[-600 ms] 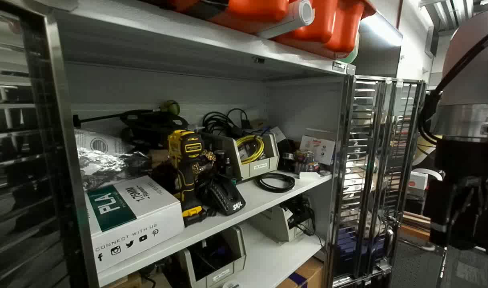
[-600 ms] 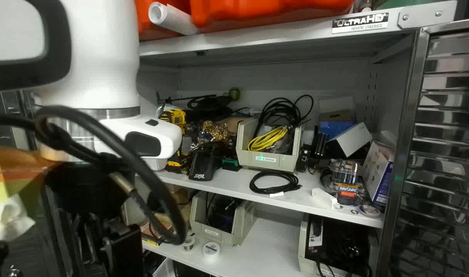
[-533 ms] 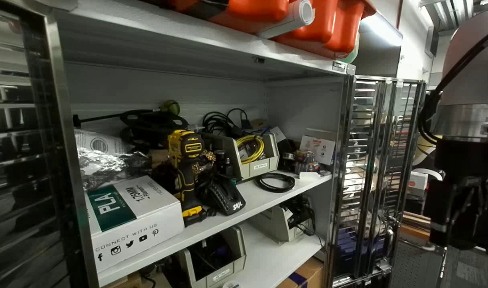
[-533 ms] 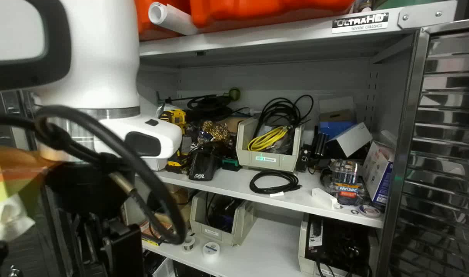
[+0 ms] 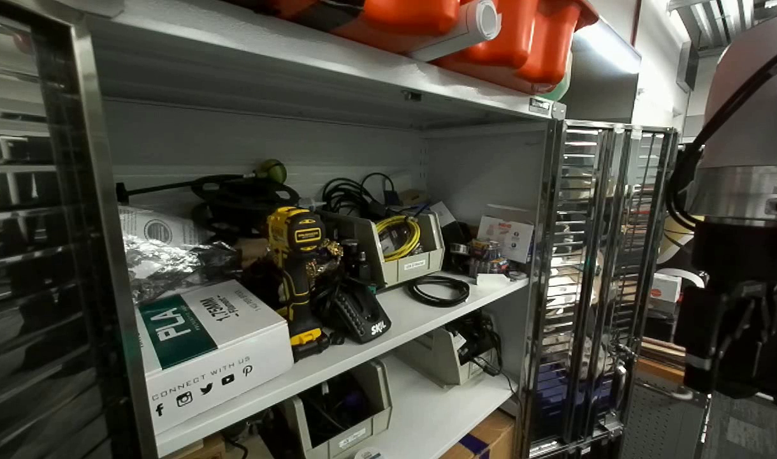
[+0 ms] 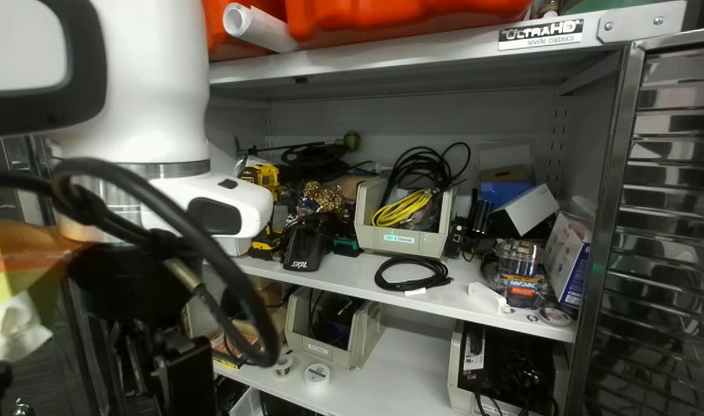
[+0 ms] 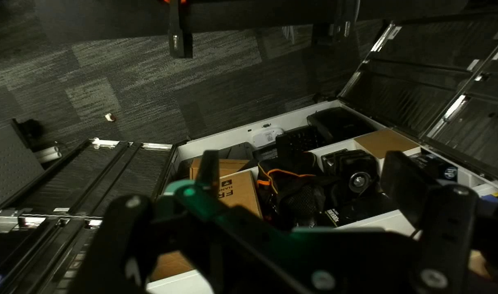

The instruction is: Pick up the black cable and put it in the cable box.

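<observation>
The step in hand looks to be the reach, and it should go best if the empty hand (image 7: 302, 168), its fingers spread wide with nothing between them, first rises above the front lip of the worktop (image 6: 343, 276), then slides in level, low enough to keep clear of the upper board (image 6: 386, 66). Over the coiled black cable (image 6: 402, 285), I would set one finger inside the loop and the other outside, taking the whole bundle of strands; a pinch on only a few would likely let the coil unwind. Choose the side toward the Skil charger (image 6: 303, 245), away from the small white piece (image 6: 415, 292) at the coil's near edge, which may or may not be attached. Stop the fingertips short of pressing down, and lift straight before moving back. The cable lies flat on the worktop, just in front of the grey bin (image 6: 429, 242) with yellow cable (image 6: 398, 211) in it, which I take to be the cable box. The hand hangs well apart from the coil, out in front of the cabinet (image 6: 611, 173); the wrist view shows carpet (image 7: 146, 73) and a cardboard carton (image 7: 242, 194), but not the coil.
</observation>
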{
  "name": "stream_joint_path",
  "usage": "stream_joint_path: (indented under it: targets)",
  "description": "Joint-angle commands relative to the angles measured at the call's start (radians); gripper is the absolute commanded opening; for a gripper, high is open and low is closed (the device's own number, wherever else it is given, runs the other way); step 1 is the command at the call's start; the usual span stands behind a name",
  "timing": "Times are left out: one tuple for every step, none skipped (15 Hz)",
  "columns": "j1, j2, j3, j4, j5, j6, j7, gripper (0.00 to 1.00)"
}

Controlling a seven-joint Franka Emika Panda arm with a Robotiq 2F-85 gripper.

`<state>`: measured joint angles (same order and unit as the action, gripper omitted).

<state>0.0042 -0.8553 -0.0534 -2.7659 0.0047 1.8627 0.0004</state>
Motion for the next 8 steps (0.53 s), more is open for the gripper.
stream_joint_path:
  targets:
    - [-0.019, 0.031, 0.01, 0.013, -0.005, 0.054, -0.003, 1.0]
    - [-0.018, 0.068, 0.002, 0.028, -0.006, 0.081, -0.013, 1.0]
    - [-0.016, 0.113, -0.01, 0.043, -0.001, 0.11, -0.027, 1.0]
    - [-0.017, 0.151, -0.018, 0.054, 0.003, 0.147, -0.029, 1.0]
    - [-0.021, 0.199, -0.025, 0.07, 0.001, 0.197, -0.03, 1.0]
    - [-0.026, 0.257, -0.03, 0.095, 0.0, 0.24, -0.027, 1.0]
    - [-0.025, 0.318, -0.041, 0.126, 0.009, 0.283, -0.031, 1.0]
    - [-0.027, 0.376, -0.047, 0.163, 0.011, 0.317, -0.032, 1.0]
